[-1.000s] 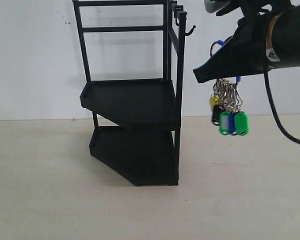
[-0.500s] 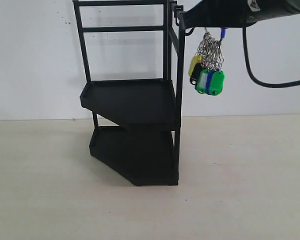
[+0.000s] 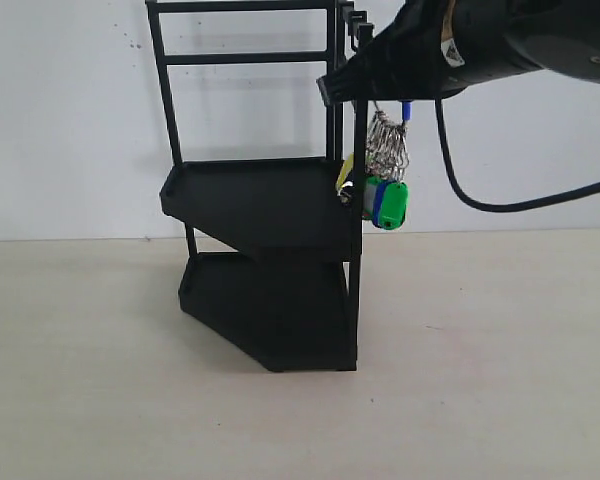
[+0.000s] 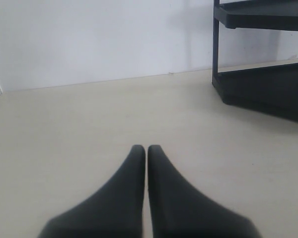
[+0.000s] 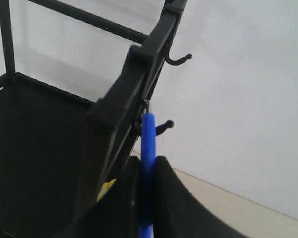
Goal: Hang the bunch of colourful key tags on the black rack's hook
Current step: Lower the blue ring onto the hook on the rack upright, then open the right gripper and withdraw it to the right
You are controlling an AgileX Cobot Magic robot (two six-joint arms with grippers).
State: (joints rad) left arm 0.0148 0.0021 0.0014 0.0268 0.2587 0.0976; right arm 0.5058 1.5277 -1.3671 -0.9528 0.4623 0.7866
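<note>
Exterior view: the right gripper (image 3: 330,90) hides the hook (image 5: 163,128); the key tags (image 3: 378,185) dangle touching the rack's (image 3: 260,200) front post, green and blue foremost.
Left wrist view: the left gripper (image 4: 146,148) has its jaws together, empty, over the table (image 4: 89,124); the rack is cut off.
Right wrist view: jaws clamped on the key tags' blue loop (image 5: 147,134), which crosses the hook; whether it is caught cannot be told.

The black rack (image 3: 260,200), two angular trays under thin posts and rails, stands upright on the tabletop (image 3: 480,380). The key tag bunch (image 3: 382,195) hangs beside its front corner post, with green, blue and yellow tags under metal rings. Its blue loop (image 5: 148,144) stands upright, pinched between the fingers (image 5: 171,196) of the right gripper (image 5: 148,163), its top just beside the small knob-tipped hook (image 5: 164,127)
</note>
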